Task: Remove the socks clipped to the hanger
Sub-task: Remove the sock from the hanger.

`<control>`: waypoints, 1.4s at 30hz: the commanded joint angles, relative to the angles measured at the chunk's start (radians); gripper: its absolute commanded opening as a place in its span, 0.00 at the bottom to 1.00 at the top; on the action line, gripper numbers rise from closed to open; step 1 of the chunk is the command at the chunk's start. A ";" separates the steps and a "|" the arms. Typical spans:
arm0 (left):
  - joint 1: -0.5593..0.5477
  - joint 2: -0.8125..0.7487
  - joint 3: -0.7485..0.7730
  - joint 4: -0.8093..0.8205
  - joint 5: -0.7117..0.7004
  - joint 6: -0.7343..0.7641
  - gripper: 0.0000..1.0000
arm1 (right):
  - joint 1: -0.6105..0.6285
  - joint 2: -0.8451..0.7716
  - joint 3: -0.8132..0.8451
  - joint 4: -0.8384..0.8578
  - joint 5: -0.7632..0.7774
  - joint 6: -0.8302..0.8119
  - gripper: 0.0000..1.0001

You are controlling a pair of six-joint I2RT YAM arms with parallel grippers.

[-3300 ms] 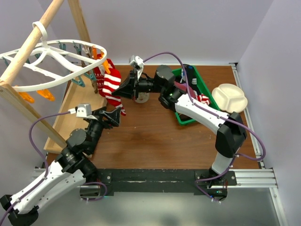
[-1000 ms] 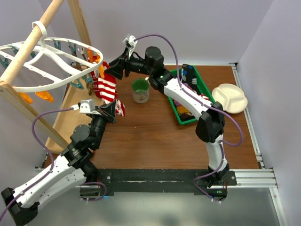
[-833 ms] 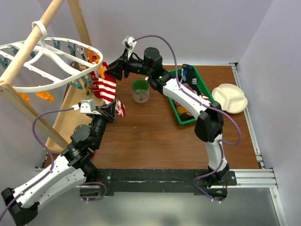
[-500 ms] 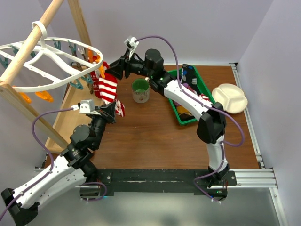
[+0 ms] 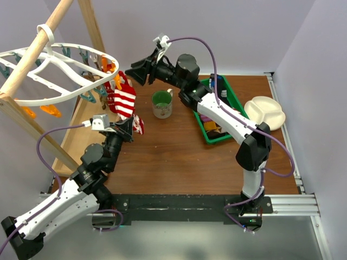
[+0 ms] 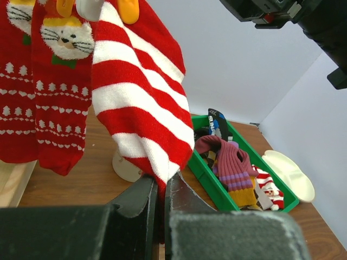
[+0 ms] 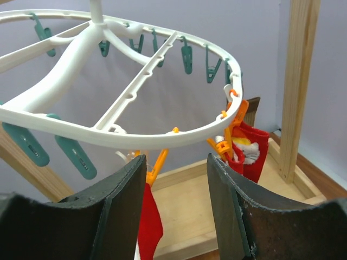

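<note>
The white hanger (image 5: 65,67) hangs from the wooden pole at upper left, with orange and teal clips along its rim. A red-and-white striped sock (image 5: 123,100) hangs from an orange clip (image 6: 129,10) beside red cat-face socks (image 6: 59,81). My left gripper (image 5: 136,124) is shut on the striped sock's middle. My right gripper (image 5: 134,72) is open, level with the hanger's right rim (image 7: 135,138). An orange clip (image 7: 157,165) holding a red sock (image 7: 149,227) shows just beyond its left finger, untouched.
A green mug (image 5: 161,104) stands to the right of the socks. A green bin (image 5: 217,140) at right holds several removed socks, and a white divided plate (image 5: 264,112) lies beyond it. The wooden frame's post (image 7: 298,81) rises close behind the hanger.
The right gripper has pulled back to the right and slightly up, away from the hanger's clips, its jaws now part open. The left gripper still pinches the striped sock's middle.
</note>
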 commanded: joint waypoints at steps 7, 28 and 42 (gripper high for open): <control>0.008 0.002 0.014 0.028 0.005 -0.003 0.00 | 0.036 0.008 0.030 0.024 -0.048 0.017 0.52; 0.008 0.007 0.013 0.028 0.011 -0.006 0.00 | 0.075 0.109 0.150 -0.022 -0.048 0.022 0.52; 0.008 0.002 0.007 0.028 0.011 -0.005 0.00 | 0.080 0.177 0.233 0.013 -0.048 0.100 0.40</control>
